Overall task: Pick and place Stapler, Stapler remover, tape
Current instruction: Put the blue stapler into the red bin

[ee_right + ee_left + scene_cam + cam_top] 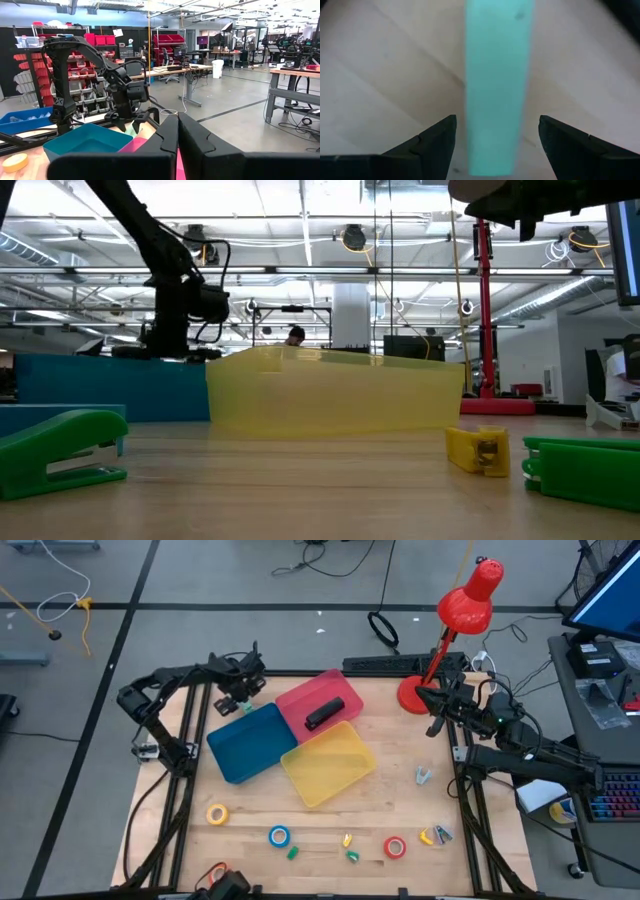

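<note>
Hovering left hand (238,700) spread, light-teal object seemingly between fingers

Nothing legible from where I work

I find no readable word, number, brand or sign on anything in my four views: the red bins on the far shelves (102,40) have plain faces, the monitor (610,595) at the table's right shows only a blue glow, and any marks elsewhere are too small for me to make out.

Teal strip (497,90) blurred, cut off; identity unclear.
</note>
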### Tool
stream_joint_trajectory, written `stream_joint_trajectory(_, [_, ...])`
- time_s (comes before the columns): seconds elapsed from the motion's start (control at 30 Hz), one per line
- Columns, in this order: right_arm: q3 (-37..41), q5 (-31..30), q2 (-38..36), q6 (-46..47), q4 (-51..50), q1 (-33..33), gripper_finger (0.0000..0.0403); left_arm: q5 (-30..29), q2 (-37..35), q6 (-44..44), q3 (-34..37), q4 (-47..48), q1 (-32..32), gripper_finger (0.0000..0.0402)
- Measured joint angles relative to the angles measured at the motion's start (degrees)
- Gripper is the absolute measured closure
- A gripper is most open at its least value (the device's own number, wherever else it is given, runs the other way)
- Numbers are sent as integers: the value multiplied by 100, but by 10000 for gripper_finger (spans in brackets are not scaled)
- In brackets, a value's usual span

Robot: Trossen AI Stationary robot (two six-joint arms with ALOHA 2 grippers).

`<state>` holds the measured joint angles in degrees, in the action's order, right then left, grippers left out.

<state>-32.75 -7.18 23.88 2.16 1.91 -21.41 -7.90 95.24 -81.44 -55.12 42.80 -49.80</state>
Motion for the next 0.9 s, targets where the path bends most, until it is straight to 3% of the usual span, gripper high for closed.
stream_joint_trajectory(0.33, [-2, 0, 1, 17, 0, 2, 402, -21, -4, 27, 491, -432, -47, 125])
stream_joint_trajectory(0.67, [-2, -13, 2, 19, 0, 2, 402, -77, -22, 376, 591, -574, -303, 264])
stream_joint_trajectory(0.9, [-2, -18, 4, 19, 0, 2, 402, -179, -42, 814, 590, -705, -522, 268])
